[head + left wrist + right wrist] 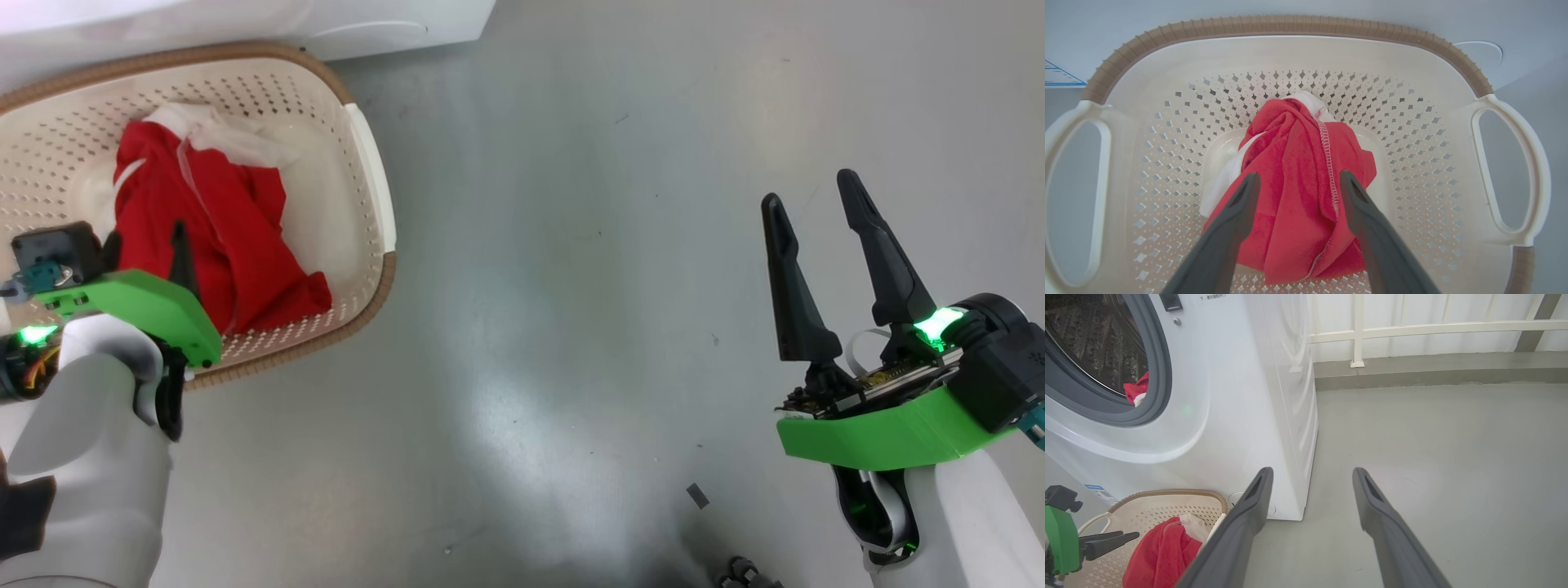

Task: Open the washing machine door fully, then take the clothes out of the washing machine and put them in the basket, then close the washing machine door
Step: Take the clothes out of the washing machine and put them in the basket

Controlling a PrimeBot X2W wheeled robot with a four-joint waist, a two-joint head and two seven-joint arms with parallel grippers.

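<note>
Two red pieces matter here, and they lie in different places. One red garment (pixel 1294 163) sits heaped on the middle of the basket (pixel 1290 24) bottom, its lower fold reaching toward the near wall. The left gripper (pixel 1299 175) hangs over it with its fingers spread wide, one on either side of the heap and nothing pinched between them. I cannot tell whether they brush the cloth. The fabric's weight rests on the basket, so I judge this piece delivered.

The basket stands on the grey floor (pixel 571 245) just in front of the washing machine (pixel 1229 416), near its lower front corner. That placement looks chosen to keep the carry from drum to basket short.

The right gripper (pixel 810 189) is held well apart from the basket over bare floor, its fingers parted and empty. It seems parked out of the other arm's way.

The heaped garment is bright red, soft and towel-like in weave, with a line of overlock stitching running down one fold. White cloth shows at its far end and along one side. It slumps in loose folds and takes up only part of the basket.

A second garment (pixel 1137 390), red with a white patch, lies at the lower edge of the drum (pixel 1094 343) mouth, just inside the grey rubber ring (pixel 1155 375). The unloading is therefore not finished.
</note>
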